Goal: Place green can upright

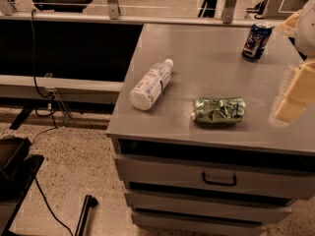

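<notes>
The green can (219, 110) lies on its side on the grey cabinet top (197, 58), near the front edge and right of centre. It is shiny, dented and wrinkled, with its long axis running left to right. My gripper (291, 96) is at the right edge of the view, cream-coloured, hovering above the cabinet top to the right of the can and apart from it. It holds nothing that I can see.
A white plastic bottle (151, 85) lies on its side left of the green can. A dark-blue can (257, 41) stands upright at the back right. The cabinet has drawers (219, 179) below; floor, cables and a dark chair are to the left.
</notes>
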`<state>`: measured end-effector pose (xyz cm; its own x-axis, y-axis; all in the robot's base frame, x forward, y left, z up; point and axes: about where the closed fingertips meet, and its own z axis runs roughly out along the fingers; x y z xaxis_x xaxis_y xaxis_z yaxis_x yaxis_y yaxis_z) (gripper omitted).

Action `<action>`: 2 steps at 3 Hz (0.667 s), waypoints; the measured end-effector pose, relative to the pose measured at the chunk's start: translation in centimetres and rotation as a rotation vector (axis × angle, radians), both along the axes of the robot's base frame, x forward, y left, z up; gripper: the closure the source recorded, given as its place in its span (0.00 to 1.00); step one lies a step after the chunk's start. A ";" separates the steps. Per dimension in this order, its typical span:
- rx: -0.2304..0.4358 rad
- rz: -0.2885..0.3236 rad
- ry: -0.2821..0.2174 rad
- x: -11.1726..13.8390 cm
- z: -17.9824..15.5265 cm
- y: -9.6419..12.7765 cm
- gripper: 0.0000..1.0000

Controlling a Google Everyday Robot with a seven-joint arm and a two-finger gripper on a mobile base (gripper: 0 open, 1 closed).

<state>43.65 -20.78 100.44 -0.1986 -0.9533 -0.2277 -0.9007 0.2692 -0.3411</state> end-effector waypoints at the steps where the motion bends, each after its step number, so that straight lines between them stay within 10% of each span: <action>1: 0.002 0.005 -0.003 0.0 0.0 0.1 0.00; 2: 0.006 0.084 0.007 1.2 -1.1 1.6 0.00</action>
